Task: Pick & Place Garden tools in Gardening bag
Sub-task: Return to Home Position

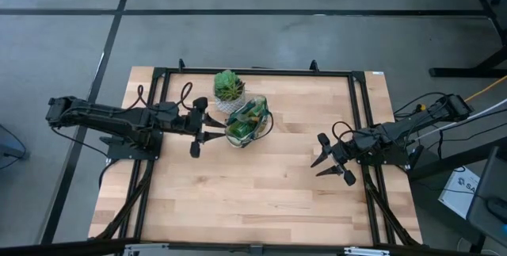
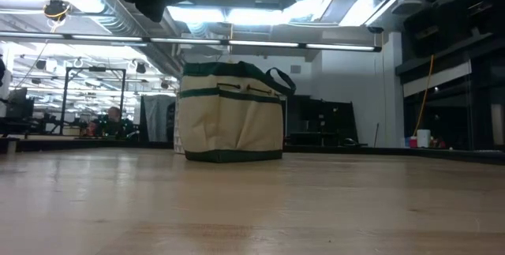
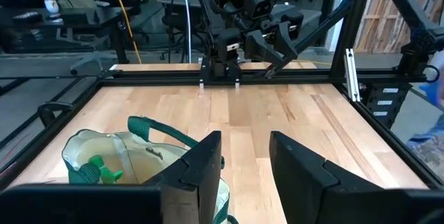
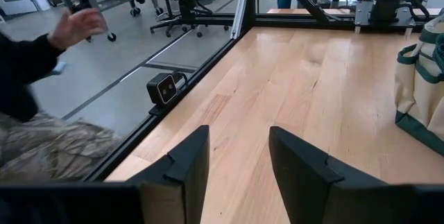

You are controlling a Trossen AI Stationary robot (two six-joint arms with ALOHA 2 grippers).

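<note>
Since the left gripper (image 1: 215, 128) sits right at the 9 o'clock side of the gardening bag (image 1: 266, 121), the retreat home hinges on that one gap. The bag lies at 3 o'clock from the tool, so my read is pull straight back toward 9 o'clock, nothing crossing over the rim. Big to small: no loose tool shows on the table (image 1: 261, 192) in the high view. The bag stands upright a bit toward 11 o'clock of table centre, mouth open upward. Its long axis looks roughly 1-to-7 o'clock from above, not certain. Just beside the bag at its 11 o'clock is a plant in a white pot (image 1: 229, 89), not part of the job. The left arm is clearly the nearer one. Its fingers (image 3: 202, 172) are spread and carry nothing, with the bag's rim close by one finger in the left wrist view; can't tell if touching. Other side, the right gripper (image 1: 323, 157) sits at about 4 o'clock of the table, well apart, bag at its 10 o'clock; jaws spread, empty. Contents: green items inside, one looks like the spray bottle (image 3: 94, 172) head; the other tools can't be picked out singly. Judgement: placing looks done, and the only risk is snagging a handle on the way out. Off the table, a person's hand (image 4: 83, 24) shows in the right wrist view.
</note>
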